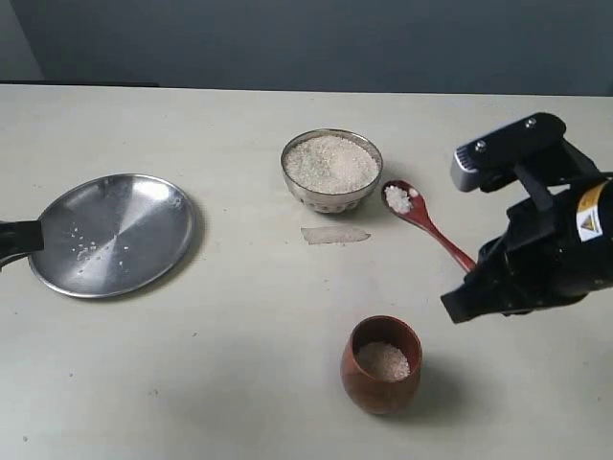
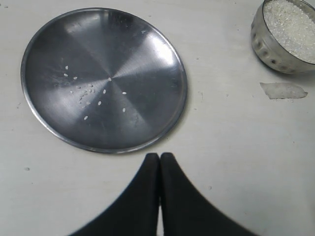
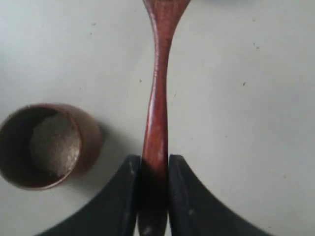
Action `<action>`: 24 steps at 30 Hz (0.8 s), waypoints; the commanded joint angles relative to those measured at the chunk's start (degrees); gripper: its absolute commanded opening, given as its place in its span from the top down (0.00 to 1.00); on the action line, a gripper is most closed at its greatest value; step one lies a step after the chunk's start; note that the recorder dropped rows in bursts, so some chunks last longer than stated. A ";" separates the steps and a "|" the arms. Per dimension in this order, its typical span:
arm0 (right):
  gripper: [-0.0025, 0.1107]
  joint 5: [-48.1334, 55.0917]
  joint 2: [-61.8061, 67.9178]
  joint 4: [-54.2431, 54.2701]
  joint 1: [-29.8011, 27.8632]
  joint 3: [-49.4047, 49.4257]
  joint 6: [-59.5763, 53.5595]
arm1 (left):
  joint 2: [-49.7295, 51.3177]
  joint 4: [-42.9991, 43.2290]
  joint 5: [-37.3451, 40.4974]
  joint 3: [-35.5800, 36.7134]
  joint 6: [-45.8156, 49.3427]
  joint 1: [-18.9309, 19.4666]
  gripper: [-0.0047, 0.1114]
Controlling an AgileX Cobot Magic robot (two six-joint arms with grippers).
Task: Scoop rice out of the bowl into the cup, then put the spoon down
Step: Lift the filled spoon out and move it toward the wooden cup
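Observation:
The steel bowl (image 1: 331, 171) heaped with rice (image 1: 331, 163) stands at the table's middle back. A reddish-brown wooden spoon (image 1: 424, 223) carries a small heap of grains in its oval end, just right of the bowl. My right gripper (image 3: 155, 160) is shut on the spoon's handle (image 3: 156, 113), and its black body (image 1: 536, 259) shows at the right. The wooden cup (image 1: 381, 364) stands near the front with rice in its bottom; it also shows beside the handle (image 3: 44, 145). My left gripper (image 2: 160, 156) is shut and empty, just off the plate's rim.
A wide flat steel plate (image 1: 144, 206) with several stray grains lies at the left (image 2: 147, 59). A small pale scrap (image 1: 334, 234) lies on the table in front of the bowl. The bowl's edge appears in the left wrist view (image 2: 266, 44).

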 commanded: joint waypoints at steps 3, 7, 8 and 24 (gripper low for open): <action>0.98 0.21 -4.73 2.44 -0.25 5.13 -3.37 | 0.19 0.14 -0.03 -0.22 0.05 -0.33 0.96; 0.98 2.42 -6.97 2.44 -0.25 6.04 -3.85 | 0.19 0.14 -0.03 -0.22 0.05 -0.33 0.96; 0.98 3.10 -7.55 2.44 -0.25 6.04 -4.43 | 0.19 0.14 -0.03 -0.22 0.05 -0.33 0.96; 0.98 12.43 -13.23 10.74 -0.25 6.04 -13.54 | 0.19 0.05 -0.03 -0.22 0.05 -0.33 0.96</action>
